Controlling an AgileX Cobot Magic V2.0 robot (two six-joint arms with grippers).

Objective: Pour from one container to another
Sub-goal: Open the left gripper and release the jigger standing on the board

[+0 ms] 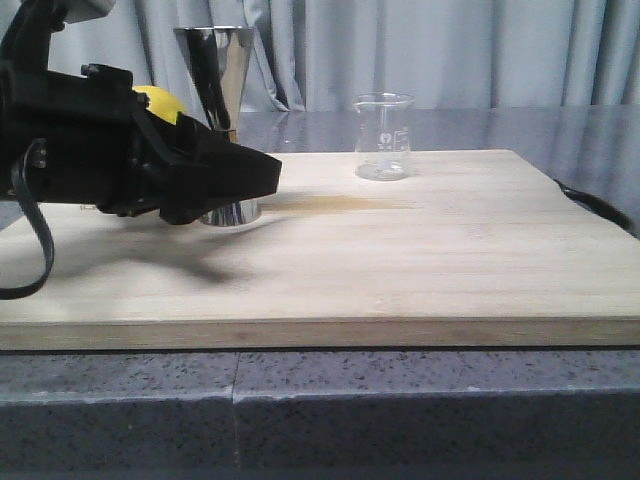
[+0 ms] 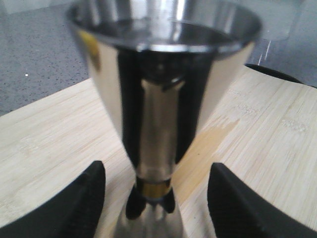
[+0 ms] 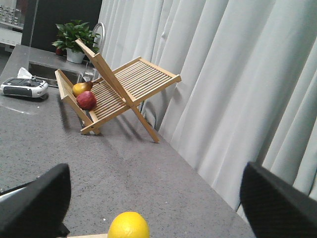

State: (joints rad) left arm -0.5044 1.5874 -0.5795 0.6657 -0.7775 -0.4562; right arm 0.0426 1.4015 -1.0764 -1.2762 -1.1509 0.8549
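Front view: left gripper (image 1: 262, 176) lies low at the jigger (image 1: 222, 75), far left on the board (image 1: 420, 270); beaker (image 1: 384, 136) stands apart, far centre

Left wrist: fingers (image 2: 79, 208) spread, flanking the waist untouched, apparently to steady it

Right wrist: right gripper (image 3: 154, 198) gapes, empty, lemon (image 3: 128, 225) beyond

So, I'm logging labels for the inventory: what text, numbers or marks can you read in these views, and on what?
Glass beaker: faint printed markings on its side, too small and blurred to read.
Steel jigger: no text visible.
Wooden board: no text visible.
Nothing here is legible.
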